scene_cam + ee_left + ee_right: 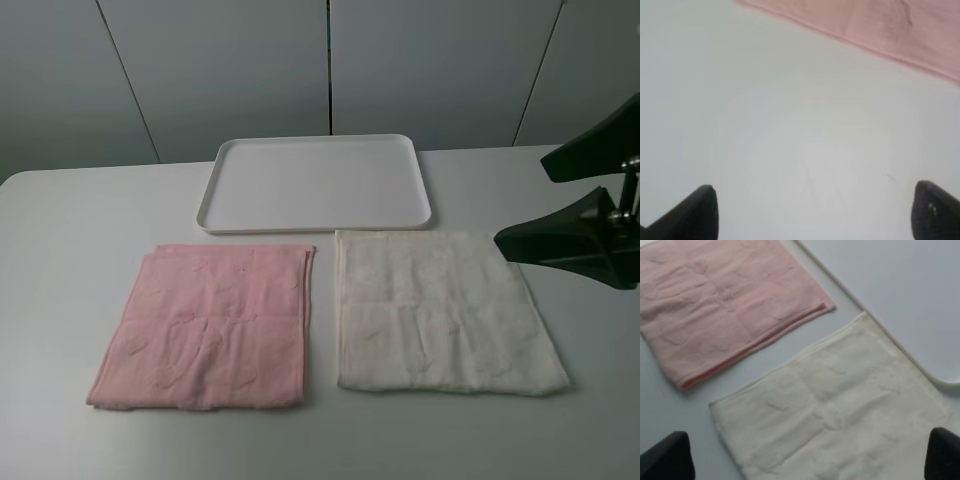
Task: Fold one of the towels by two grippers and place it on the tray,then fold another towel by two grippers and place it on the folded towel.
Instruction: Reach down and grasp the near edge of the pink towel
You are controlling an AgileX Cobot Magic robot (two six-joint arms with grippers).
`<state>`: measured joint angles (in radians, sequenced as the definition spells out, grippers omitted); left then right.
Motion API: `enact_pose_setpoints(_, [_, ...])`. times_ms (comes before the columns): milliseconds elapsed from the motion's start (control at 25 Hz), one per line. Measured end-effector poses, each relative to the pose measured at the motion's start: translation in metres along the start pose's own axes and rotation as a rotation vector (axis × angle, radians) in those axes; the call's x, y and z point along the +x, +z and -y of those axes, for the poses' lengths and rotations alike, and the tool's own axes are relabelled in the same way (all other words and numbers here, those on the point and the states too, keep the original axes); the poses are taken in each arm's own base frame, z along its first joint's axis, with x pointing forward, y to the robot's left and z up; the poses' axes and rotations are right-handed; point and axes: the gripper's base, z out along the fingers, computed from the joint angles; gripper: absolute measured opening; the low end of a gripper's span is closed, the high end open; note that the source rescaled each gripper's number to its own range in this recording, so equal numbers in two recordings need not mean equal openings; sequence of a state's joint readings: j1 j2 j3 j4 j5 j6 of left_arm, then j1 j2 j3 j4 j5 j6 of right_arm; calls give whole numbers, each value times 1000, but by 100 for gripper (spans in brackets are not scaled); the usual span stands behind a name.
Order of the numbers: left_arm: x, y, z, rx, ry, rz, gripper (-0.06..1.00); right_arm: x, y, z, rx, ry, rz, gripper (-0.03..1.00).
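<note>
Left end effector (815, 210): fingers spread wide, nothing between them, over bare desk (60, 300) with an edge of the pink towel (205, 325) just ahead in its wrist view; it does not show in the high view. Right end effector (521, 204): likewise wide open and empty, entering the high view at 3 o'clock, just off the far right corner of the cream towel (440, 310) and clear of it. The pink towel lies flat at 7 o'clock and the cream towel flat at 5 o'clock, side by side with a narrow gap, neither gripped. The tray (320, 185) sits at 12 o'clock, just behind both towels, with nothing on it. Assessment: no fold made and no placement made, so both fold-and-place cycles remain, beginning with the pink towel.
</note>
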<state>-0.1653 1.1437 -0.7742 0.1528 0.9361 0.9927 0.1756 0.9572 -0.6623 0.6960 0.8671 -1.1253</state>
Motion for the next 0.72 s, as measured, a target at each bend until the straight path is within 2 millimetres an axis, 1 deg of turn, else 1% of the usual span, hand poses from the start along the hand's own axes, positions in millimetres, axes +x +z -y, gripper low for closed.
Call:
enact_pose_setpoints(120, [-19, 25, 0, 60, 116, -26, 99, -10, 19, -3, -79, -67, -31, 100])
enact_pose_setpoints(200, [-32, 40, 3, 108, 217, -32, 99, -19, 29, -8, -128, -114, -46, 100])
enact_pose_setpoints(280, [-44, 56, 9, 158, 301, -44, 99, -28, 40, -17, -178, -195, -79, 100])
enact_pose_setpoints(360, [-52, 69, 11, 185, 341, -48, 99, -36, 50, -29, -218, -279, -126, 100])
enact_pose_setpoints(440, [-54, 80, 13, 218, 361, -63, 99, -43, 62, -42, -247, -372, -190, 100])
enact_pose_setpoints(520, [-53, 91, 18, 251, 384, -74, 99, -49, 74, -52, -262, -428, -245, 100])
enact_pose_setpoints(600, [-48, 98, 27, 276, 407, -81, 99, -54, 89, -63, -281, -481, -296, 100])
enact_pose_setpoints(720, [-37, 109, 44, 307, 448, -103, 99, -58, 111, -84, -332, -561, -353, 100])
